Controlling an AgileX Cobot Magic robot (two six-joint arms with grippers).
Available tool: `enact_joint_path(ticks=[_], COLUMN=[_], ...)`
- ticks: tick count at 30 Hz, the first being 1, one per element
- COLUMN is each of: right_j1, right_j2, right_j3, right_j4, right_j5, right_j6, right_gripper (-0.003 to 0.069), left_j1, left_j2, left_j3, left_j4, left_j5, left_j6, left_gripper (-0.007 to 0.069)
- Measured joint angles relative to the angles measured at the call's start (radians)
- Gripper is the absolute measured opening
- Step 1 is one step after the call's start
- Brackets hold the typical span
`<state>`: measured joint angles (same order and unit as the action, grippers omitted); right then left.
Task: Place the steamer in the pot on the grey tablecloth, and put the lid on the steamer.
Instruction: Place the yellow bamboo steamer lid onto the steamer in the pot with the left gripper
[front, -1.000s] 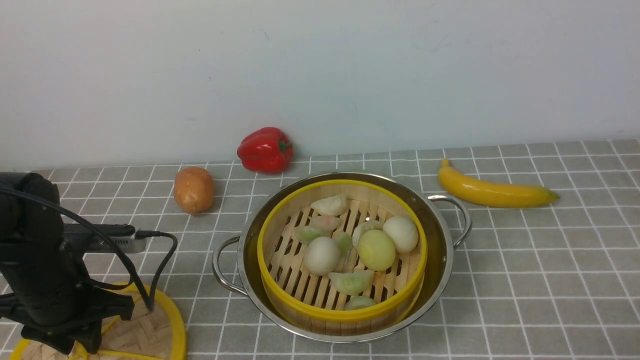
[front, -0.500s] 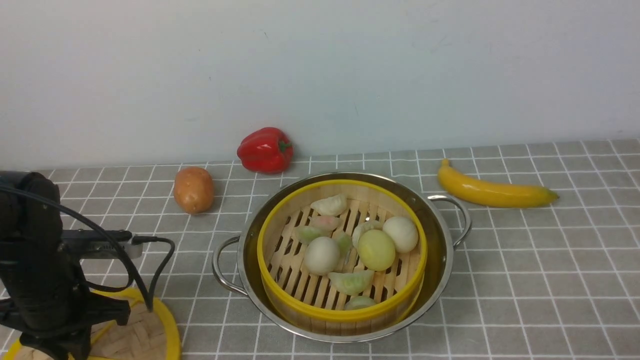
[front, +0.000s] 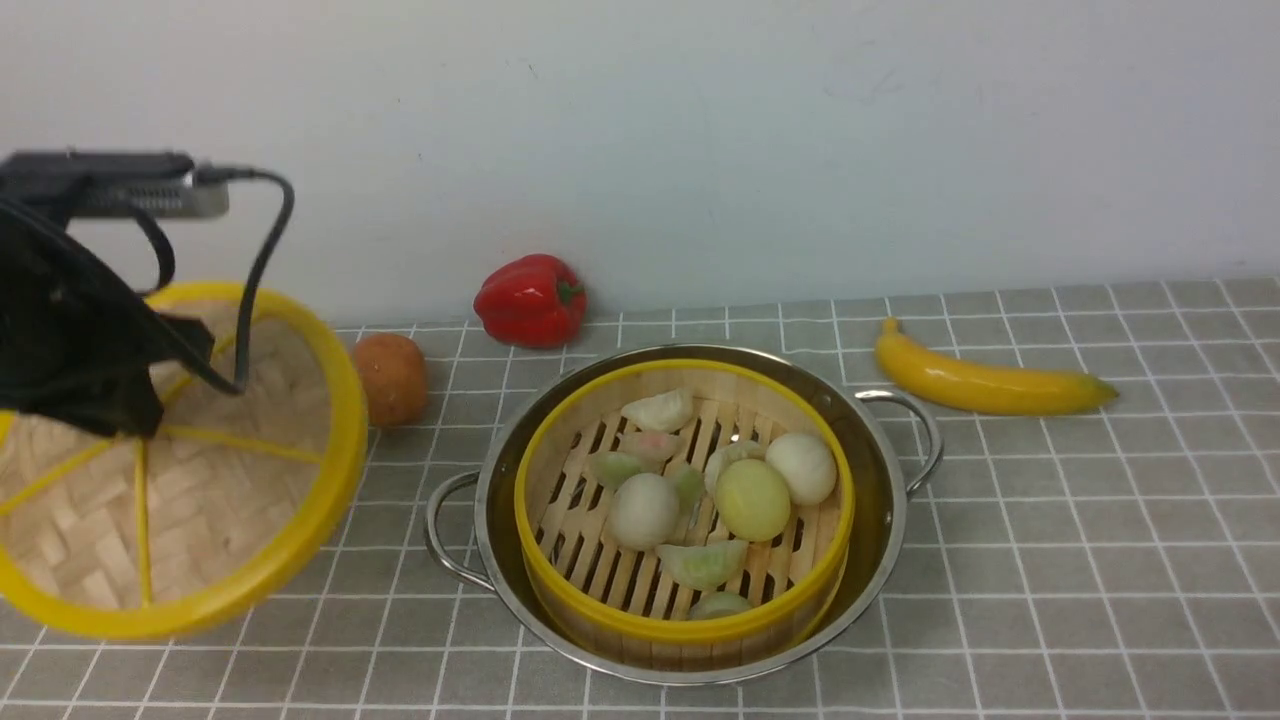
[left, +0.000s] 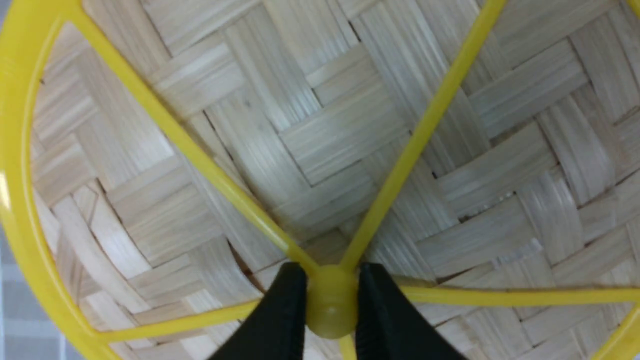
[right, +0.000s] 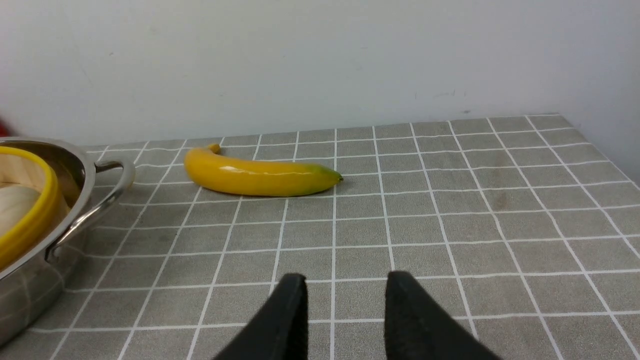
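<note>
- Left gripper (left: 331, 287) pinches the knob (left: 331, 315) of the lid (front: 200, 500), which is tilted in the air.
- Right gripper (right: 345, 295) has its fingers spread and empty.
- Steamer (front: 690, 628) sits inside the pot (front: 893, 520).

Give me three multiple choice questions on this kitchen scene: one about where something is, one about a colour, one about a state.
1. Where is the steamer?
A. inside the pot
B. hanging in the air
C. stacked on a plate

2. What colour is the pepper?
A. green
B. red
C. orange

3. How is the lid right now?
A. lying flat
B. covering the steamer
C. held up, tilted, by the left gripper

Answers:
1. A: the pot's steel rim rings the steamer all round.
2. B: its skin is plainly red.
3. C: the gripper is shut on the lid's yellow knob, and the lid hangs at a slant.
</note>
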<state>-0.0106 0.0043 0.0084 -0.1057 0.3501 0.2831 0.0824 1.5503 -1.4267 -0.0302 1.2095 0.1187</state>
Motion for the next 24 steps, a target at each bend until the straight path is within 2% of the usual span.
enact_joint_path(ticks=[3,4,6,8,13,17,24], right_j1=[0.0,0.0,0.0,0.0,0.0,0.0,0.0], right_j2=[0.0,0.0,0.0,0.0,0.0,0.0,0.0], right_j3=[0.0,0.0,0.0,0.0,0.0,0.0,0.0], right_j4=[0.0,0.0,0.0,0.0,0.0,0.0,0.0], right_j5=[0.0,0.0,0.0,0.0,0.0,0.0,0.0], right_j6=[0.0,0.0,0.0,0.0,0.0,0.0,0.0], right_gripper=[0.024,0.024,0.024,0.024,0.024,0.024,0.024], left_j1=[-0.015,-0.048,-0.08,-0.157,-0.308,-0.466,-0.546], left_j2=[0.005,0.018,0.03,0.07,0.171,0.287,0.362], left_j3=[-0.056,-0.093,-0.118,-0.166,-0.267,-0.393,-0.462], left_j4=[-0.066,-0.117,-0.139,-0.16,-0.136,-0.073,-0.038], left_j5=[0.0,0.001,0.001,0.005,0.014,0.016,0.016], left_j6=[0.055,0.1,0.128,0.164,0.245,0.465,0.644], left_gripper=[0.0116,0.0116,0.0116,0.0116,0.0116,0.0116,0.0116])
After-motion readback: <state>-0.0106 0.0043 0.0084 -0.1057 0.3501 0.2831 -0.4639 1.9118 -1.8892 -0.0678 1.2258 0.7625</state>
